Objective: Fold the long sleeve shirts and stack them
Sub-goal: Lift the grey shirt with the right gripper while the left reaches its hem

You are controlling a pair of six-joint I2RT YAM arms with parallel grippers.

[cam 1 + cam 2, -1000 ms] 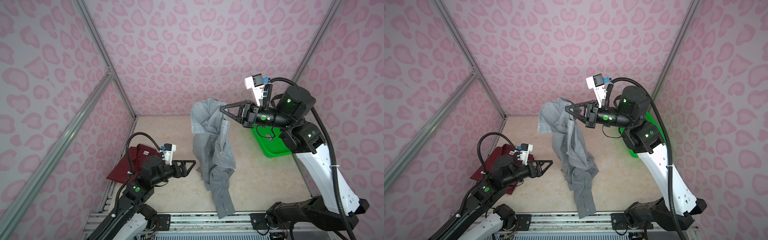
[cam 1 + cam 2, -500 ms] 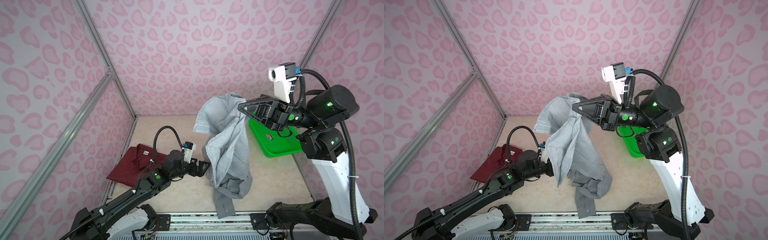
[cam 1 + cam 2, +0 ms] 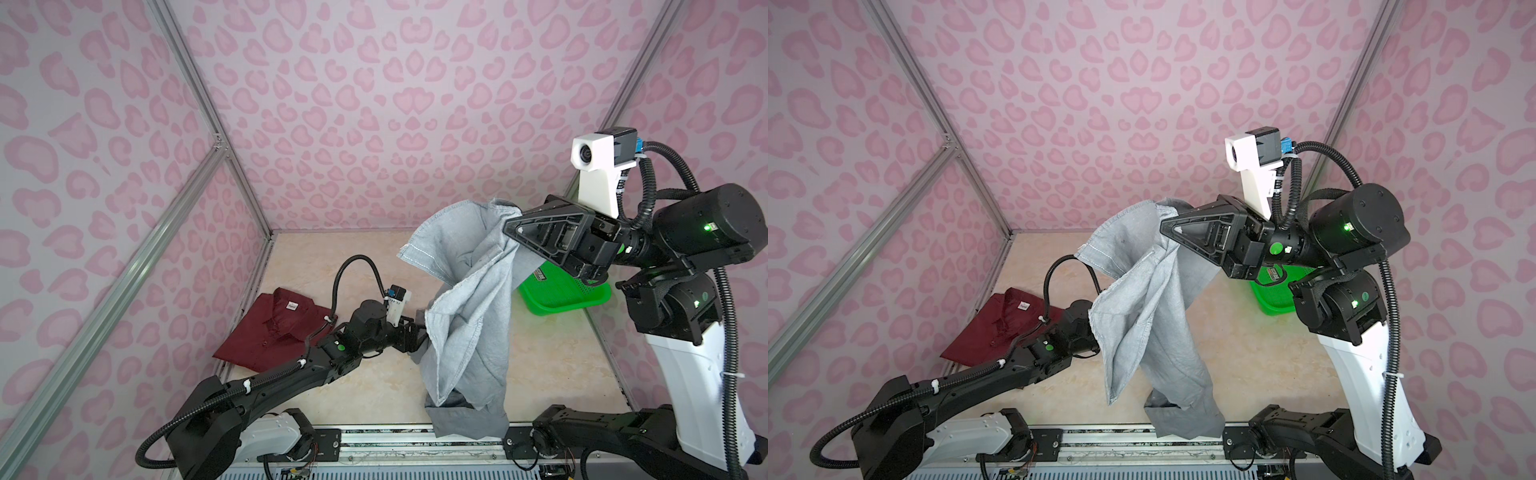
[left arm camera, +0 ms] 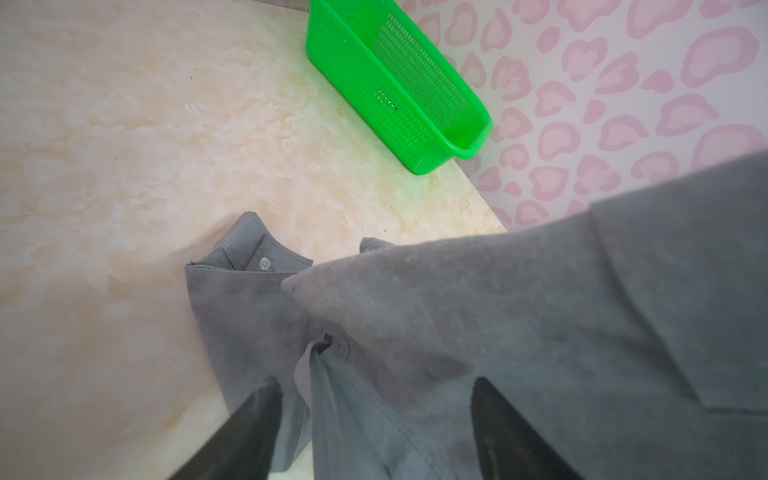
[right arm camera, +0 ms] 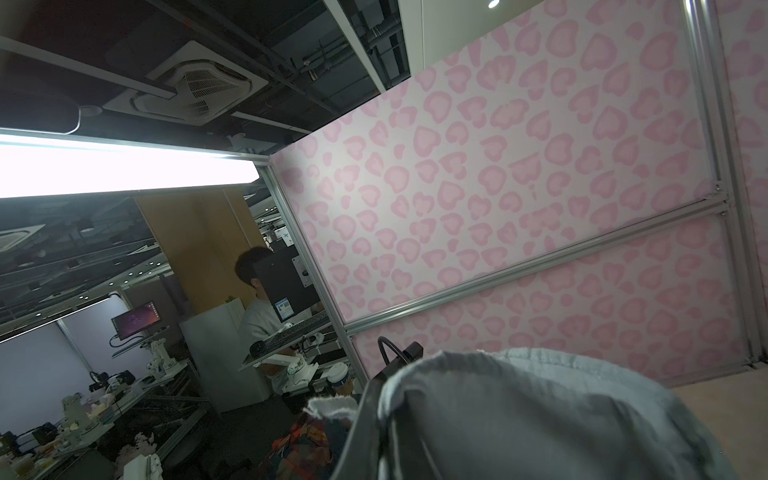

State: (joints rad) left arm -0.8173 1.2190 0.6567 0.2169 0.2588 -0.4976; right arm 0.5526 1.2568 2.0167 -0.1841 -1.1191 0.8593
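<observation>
The right jaws are closed on the upper edge of the grey shirt (image 3: 465,324), pinching it between black triangular fingers (image 3: 540,232) and holding it high above the table (image 3: 332,266). In the right wrist view, bunched grey cloth (image 5: 540,415) fills the space in front of the camera and hides the fingertips.

The left jaws stand apart, low on the left side of the hanging shirt. In the left wrist view the two dark fingers (image 4: 249,428) sit either side of a hanging fold with a stitched hem (image 4: 353,407). A clear gap remains between them and neither is pressed onto the fabric.

In both top views the grey shirt (image 3: 1142,324) hangs from the right jaws in long crumpled folds. One corner flares out toward the left, and the lower end trails onto the table's front edge, by the metal rail. A cuff with a pale button (image 4: 264,262) rests flat on the table.

The maroon shirt (image 3: 274,328) lies folded on the left of the table, close to the left wall. Its collar is up and the white neck label (image 3: 292,306) shows, and the left arm reaches across its near corner.

The green basket (image 3: 552,299) sits at the right rear of the table, partly hidden behind the right arm. In the left wrist view its perforated wall (image 4: 353,83) is plainly seen, well apart from the cuff.
</observation>
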